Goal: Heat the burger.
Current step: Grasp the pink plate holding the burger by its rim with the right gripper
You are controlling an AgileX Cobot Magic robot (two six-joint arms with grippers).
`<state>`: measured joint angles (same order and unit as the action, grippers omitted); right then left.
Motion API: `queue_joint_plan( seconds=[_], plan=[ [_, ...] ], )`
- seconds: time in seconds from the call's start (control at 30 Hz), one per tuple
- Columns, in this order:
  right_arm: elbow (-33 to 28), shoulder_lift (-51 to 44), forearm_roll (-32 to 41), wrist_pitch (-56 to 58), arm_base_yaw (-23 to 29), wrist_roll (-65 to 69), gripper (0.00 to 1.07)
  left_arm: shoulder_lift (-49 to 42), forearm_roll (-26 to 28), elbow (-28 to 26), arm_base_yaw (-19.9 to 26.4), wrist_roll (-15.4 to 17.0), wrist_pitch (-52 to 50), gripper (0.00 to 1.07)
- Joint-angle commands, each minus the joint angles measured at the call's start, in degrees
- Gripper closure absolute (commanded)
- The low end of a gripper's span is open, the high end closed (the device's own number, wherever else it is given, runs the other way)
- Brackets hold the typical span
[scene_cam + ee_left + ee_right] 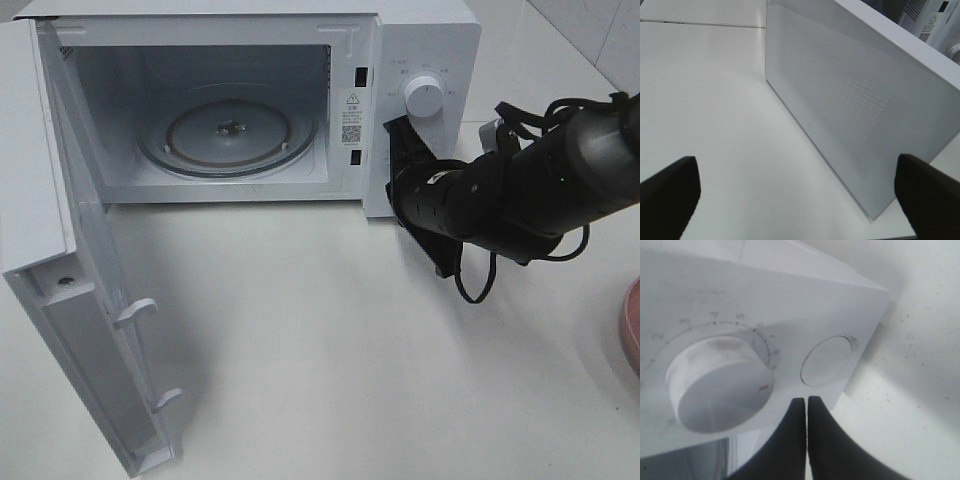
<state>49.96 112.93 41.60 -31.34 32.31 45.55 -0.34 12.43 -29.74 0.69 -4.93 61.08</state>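
The burger is out of view in every frame. The white microwave (425,30) stands open, its door (40,200) swung out to the left, and its glass turntable (228,135) is bare. My right gripper (393,125) is shut with nothing in it, its tips (806,401) just below the timer dial (720,385) and the round button (827,360) on the control panel. My left gripper (795,160) is open and holds nothing. It faces the outer side of the door (850,100) and does not show in the exterior high view.
The rim of a pink plate (632,330) shows at the right edge of the table. The open door reaches forward toward the table's front left. The white tabletop (330,340) lies in front of the microwave. A black cable hangs under the right arm.
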Motion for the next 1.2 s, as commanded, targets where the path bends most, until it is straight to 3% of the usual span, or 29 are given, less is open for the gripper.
queue_joint_plan(
  seconds=[0.03, 0.4, 0.53, 1.03, 1.2],
  plan=[
    [-1.3, -2.9, -0.8, 4.2, 0.0, -7.8, 1.07, -1.0, 0.0, 0.1, 0.1, 0.1, 0.2, 0.09],
    [-2.7, -9.5, -1.7, 20.6, -0.2, -39.4, 1.07, -1.0, 0.0, 0.1, 0.1, 0.1, 0.2, 0.09],
    [-2.6, -12.0, -5.8, 28.9, -0.2, -50.4, 1.05, -1.0, 0.0, 0.1, 0.1, 0.1, 0.2, 0.09],
    [-2.6, -20.2, -29.6, 53.6, -0.5, -50.2, 1.0, -1.0, 0.0, 0.1, 0.1, 0.1, 0.2, 0.09],
    [-2.6, -23.1, -33.7, 62.2, -3.0, -48.2, 0.98, -1.0, 0.0, 0.1, 0.1, 0.1, 0.2, 0.09]
  ],
)
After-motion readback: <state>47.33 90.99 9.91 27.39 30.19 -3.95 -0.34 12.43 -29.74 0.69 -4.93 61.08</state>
